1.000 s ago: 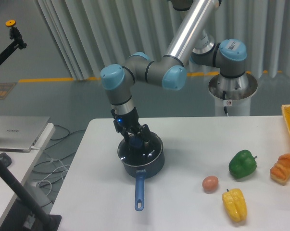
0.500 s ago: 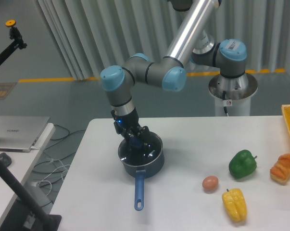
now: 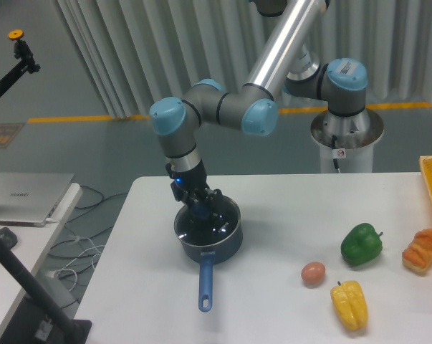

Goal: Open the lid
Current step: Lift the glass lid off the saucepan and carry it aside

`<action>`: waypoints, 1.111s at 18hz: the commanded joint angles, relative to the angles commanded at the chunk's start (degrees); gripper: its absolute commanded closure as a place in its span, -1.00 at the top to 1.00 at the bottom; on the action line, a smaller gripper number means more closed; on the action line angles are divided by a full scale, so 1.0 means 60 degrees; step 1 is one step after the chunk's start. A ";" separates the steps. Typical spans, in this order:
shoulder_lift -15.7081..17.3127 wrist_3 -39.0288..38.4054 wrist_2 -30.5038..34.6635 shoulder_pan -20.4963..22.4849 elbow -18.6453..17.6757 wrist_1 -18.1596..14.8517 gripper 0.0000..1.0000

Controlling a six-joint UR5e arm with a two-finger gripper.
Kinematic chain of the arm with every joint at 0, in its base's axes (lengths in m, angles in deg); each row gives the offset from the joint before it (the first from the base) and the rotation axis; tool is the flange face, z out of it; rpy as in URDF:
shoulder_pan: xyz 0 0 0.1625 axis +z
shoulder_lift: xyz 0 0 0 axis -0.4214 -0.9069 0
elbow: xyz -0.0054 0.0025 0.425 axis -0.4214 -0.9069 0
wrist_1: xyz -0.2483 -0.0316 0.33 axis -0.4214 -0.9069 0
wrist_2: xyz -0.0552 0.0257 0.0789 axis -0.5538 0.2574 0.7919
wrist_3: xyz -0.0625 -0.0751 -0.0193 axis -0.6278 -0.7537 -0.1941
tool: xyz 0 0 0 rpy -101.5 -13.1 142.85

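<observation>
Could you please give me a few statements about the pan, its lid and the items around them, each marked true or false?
1. The claw is down at the blue knob in the centre of the lid. True.
2. The lid lies on the table beside the saucepan. False: it sits on the saucepan.
3. The saucepan's handle points toward the camera. True.
4. The egg sits inside the saucepan. False: it is on the table, between the saucepan and the yellow pepper.
5. The green pepper lies farther from the camera than the yellow pepper. True.
</observation>
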 joint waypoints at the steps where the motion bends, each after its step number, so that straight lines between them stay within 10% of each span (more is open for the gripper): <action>1: 0.0000 -0.0014 0.0015 0.0000 0.0000 0.0000 -0.41; 20: 0.0848 0.1184 0.0000 0.1200 -0.0233 -0.0175 -0.67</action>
